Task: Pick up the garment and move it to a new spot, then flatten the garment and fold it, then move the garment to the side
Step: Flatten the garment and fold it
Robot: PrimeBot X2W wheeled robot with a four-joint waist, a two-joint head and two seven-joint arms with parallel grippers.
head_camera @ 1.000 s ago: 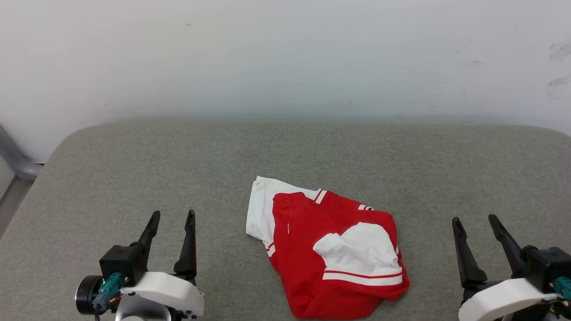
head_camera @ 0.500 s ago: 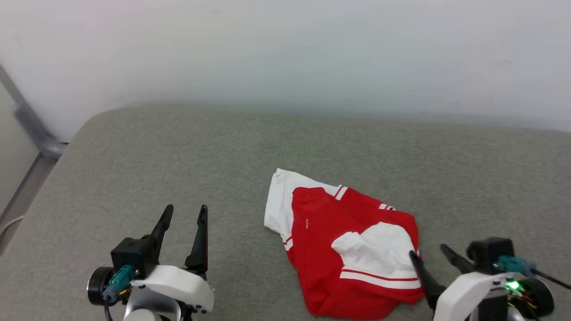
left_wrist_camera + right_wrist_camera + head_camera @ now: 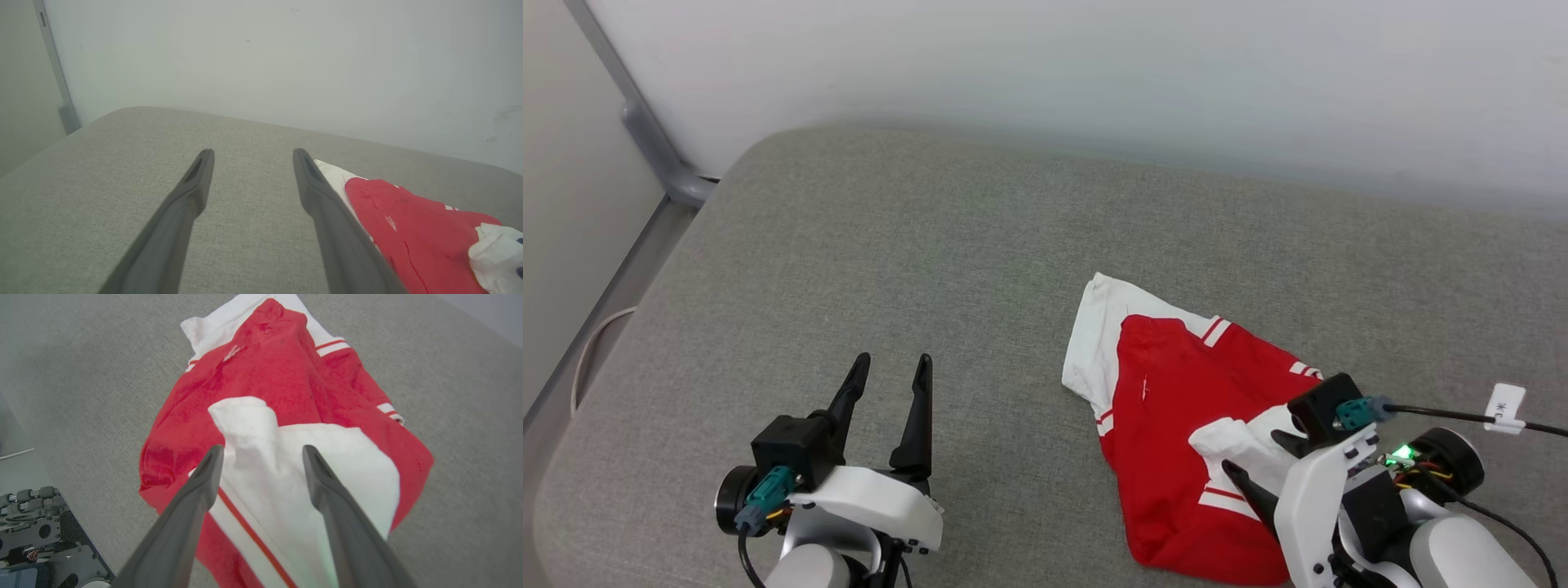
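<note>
Now the right end effector (image 3: pixel 1255 452) hangs spread over the garment (image 3: pixel 1168 392); left end effector (image 3: pixel 893 359) is spread too.

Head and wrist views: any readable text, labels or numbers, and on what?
White tag on the black cable: dark marks, too small to read.
Garment: small white mark on the red cloth, too small to read; no letters or numbers on the folds showing.
Nothing readable elsewhere.
</note>
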